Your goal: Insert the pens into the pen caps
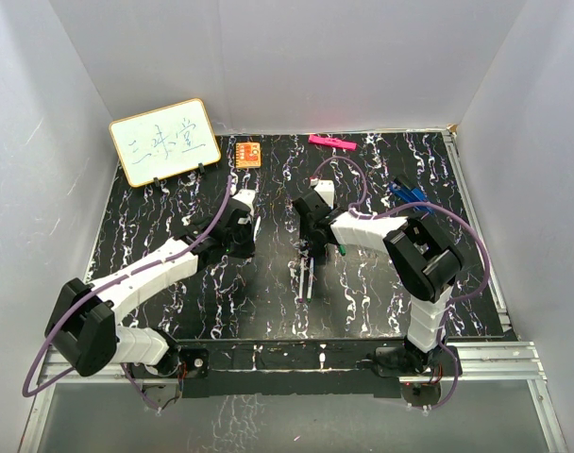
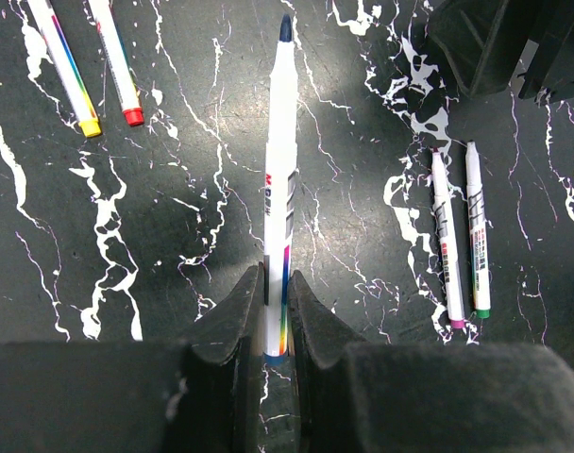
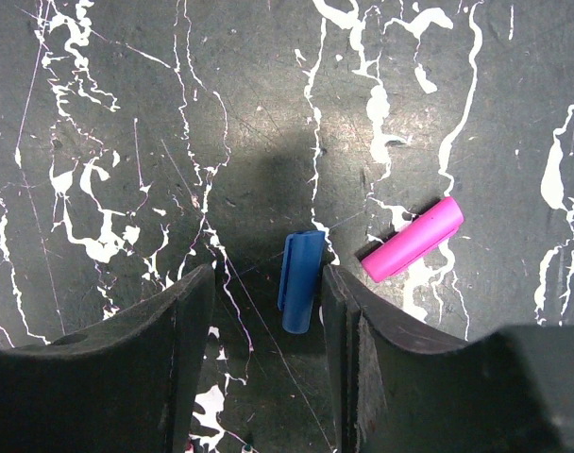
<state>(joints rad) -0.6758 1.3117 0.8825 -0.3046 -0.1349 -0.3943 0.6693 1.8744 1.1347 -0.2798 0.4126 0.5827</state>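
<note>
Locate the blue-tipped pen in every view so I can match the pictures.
Top external: the blue-tipped pen, a white sliver at the left gripper, left of centre.
Left wrist: centre frame, running up the picture, tail clamped between the jaws.
Right wrist: not in it.
Shared landmark: the black, white-veined tabletop.

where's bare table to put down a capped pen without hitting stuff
Bare table at the front right, between the loose pens and the right arm's base; also the back strip between orange block and pink marker. Crowded mid-table around left pincer and right pincer.
</note>
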